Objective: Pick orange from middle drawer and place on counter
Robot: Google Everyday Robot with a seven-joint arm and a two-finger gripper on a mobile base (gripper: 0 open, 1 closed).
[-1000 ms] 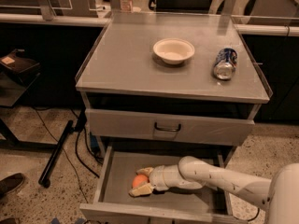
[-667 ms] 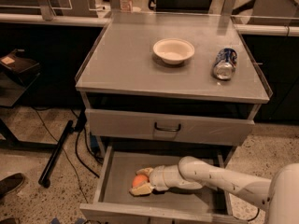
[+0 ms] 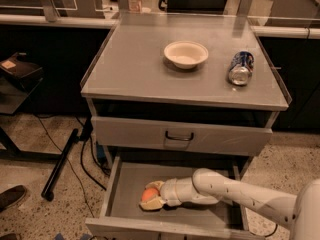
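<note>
The orange (image 3: 148,194) lies on the grey floor of the open middle drawer (image 3: 129,181), near its left front. My gripper (image 3: 151,195) reaches in from the right along a white arm, with one finger (image 3: 155,185) behind the orange and the other in front of it. The fingers sit around the orange, which rests low on the drawer floor. The counter (image 3: 135,64) is the flat grey cabinet top above, with raised side edges.
A white bowl (image 3: 186,53) stands on the counter at centre back. A blue soda can (image 3: 241,67) lies on its side to the right. A closed drawer front with a dark handle (image 3: 179,136) sits above the open drawer. Cables and a black pole lie on the floor at left.
</note>
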